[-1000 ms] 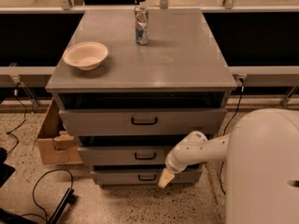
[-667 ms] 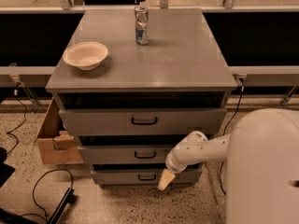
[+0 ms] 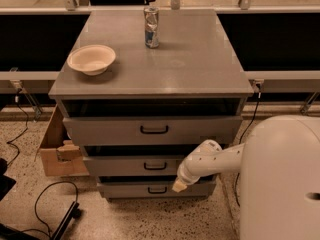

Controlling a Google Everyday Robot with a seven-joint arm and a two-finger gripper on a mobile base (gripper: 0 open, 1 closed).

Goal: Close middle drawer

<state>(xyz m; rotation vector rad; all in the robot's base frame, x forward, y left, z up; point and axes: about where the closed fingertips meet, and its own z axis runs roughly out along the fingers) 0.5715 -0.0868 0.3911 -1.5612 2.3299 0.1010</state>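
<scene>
The grey cabinet (image 3: 160, 69) has three drawers. The middle drawer (image 3: 120, 165) has a low flat front and a small black loop handle (image 3: 154, 166). It stands pulled out a little, with a dark gap above its front. My gripper (image 3: 179, 185) is on the end of the white arm (image 3: 210, 159). It hangs in front of the right part of the cabinet, just below the middle drawer's front and over the lowest drawer (image 3: 130, 189). It is to the right of both small handles.
The top drawer (image 3: 110, 130) also stands out a little. A beige bowl (image 3: 91, 59) and a drink can (image 3: 151, 27) sit on the cabinet top. A cardboard box (image 3: 57, 151) stands at the left, black cables (image 3: 47, 211) lie on the floor, my white base (image 3: 282, 179) at the right.
</scene>
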